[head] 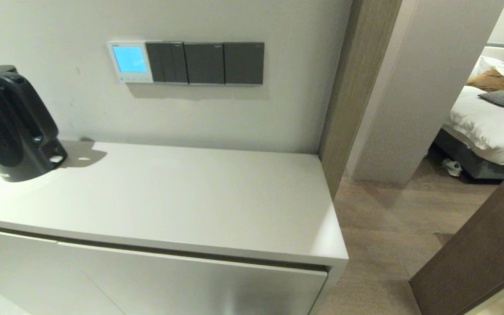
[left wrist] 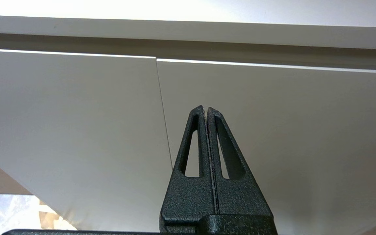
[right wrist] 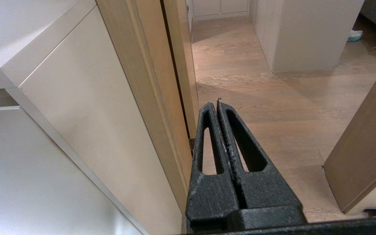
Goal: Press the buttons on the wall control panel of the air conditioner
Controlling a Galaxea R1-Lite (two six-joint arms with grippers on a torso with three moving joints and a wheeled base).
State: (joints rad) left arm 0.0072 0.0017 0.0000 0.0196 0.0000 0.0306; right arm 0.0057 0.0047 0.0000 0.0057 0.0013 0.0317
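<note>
The air conditioner control panel (head: 130, 61) is white with a lit blue screen and a row of small buttons along its lower edge. It hangs on the wall above the cabinet, left of a row of dark switch plates (head: 204, 63). Neither arm shows in the head view. My left gripper (left wrist: 206, 108) is shut and empty, low in front of the cabinet doors (left wrist: 77, 114). My right gripper (right wrist: 215, 102) is shut and empty, beside the cabinet's right end, over the wooden floor.
A black electric kettle (head: 9, 124) stands at the cabinet top's left end. The white cabinet top (head: 190, 197) juts out below the panel. A wooden door frame (head: 357, 78) lies right of it, and an open brown door (head: 488, 245) at the far right.
</note>
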